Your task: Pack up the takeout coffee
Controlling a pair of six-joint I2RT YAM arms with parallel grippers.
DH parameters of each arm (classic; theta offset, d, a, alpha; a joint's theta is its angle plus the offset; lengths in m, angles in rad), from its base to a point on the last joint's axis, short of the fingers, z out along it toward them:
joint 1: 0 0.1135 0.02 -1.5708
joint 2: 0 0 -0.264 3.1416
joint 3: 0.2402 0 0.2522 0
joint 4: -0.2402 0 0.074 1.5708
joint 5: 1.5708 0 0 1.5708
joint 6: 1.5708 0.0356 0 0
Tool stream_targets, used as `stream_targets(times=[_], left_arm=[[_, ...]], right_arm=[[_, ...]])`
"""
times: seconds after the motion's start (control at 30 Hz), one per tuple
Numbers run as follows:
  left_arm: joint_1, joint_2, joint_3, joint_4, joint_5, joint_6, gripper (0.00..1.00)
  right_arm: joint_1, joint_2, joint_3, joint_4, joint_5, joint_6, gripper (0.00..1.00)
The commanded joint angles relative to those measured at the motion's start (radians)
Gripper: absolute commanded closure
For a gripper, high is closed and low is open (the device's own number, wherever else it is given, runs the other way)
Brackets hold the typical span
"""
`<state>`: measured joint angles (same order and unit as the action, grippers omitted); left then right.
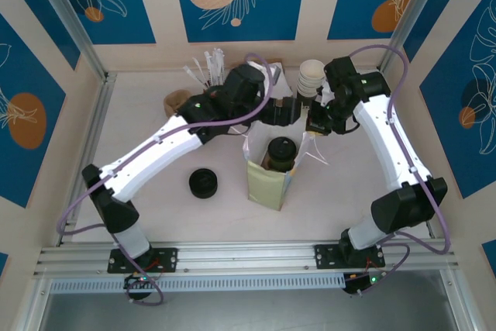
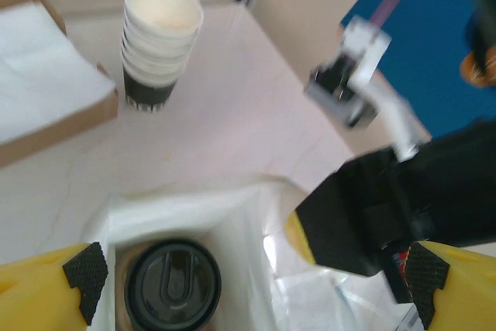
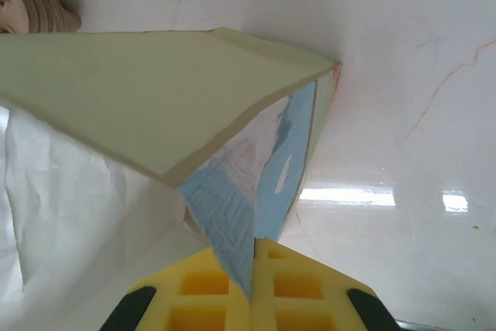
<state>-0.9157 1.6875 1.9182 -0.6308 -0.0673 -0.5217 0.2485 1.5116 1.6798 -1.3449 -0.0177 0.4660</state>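
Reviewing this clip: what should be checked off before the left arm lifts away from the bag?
1. The takeout coffee is inside the bag, lid on: ok.
2. The left gripper is open, holding nothing: ok.
3. The right gripper is shut on the bag's rim: ok.
4. The bag stands upright: ok.
5. The cup sits flat on the bag's bottom: cannot tell.
6. The stack of cups is apart from the bag: ok.

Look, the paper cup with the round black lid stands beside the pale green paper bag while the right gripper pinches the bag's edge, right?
No. The paper cup with the round black lid stands inside the pale green paper bag, not beside it; see the left wrist view. The right gripper pinches the bag's edge.
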Motion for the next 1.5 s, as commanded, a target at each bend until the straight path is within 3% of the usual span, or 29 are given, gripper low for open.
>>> stream_targets(times=[0.0,0.23,0.93,1.13,1.47], left_arm=[[0.029,-0.058,0.052,-0.054,-0.060,0.017,0.01],[0.105,-0.101,0.032,-0.140,-0.148,0.009,0.01],[0.327,-0.211,-0.143,-0.221,-0.141,0.000,0.01],[0.363,-0.211,-0.159,-0.222,-0.116,0.005,0.01],[0.387,-0.165,-0.140,-0.216,-0.092,0.000,0.01]], right_arm=[[-0.004,-0.073,-0.052,0.070,-0.057,-0.017,1.00],[-0.008,-0.145,-0.164,0.170,-0.133,-0.035,1.00],[-0.038,-0.288,-0.311,0.376,-0.420,-0.140,1.00],[-0.052,-0.296,-0.339,0.414,-0.507,-0.178,1.00],[-0.078,-0.255,-0.345,0.432,-0.549,-0.207,1.00]])
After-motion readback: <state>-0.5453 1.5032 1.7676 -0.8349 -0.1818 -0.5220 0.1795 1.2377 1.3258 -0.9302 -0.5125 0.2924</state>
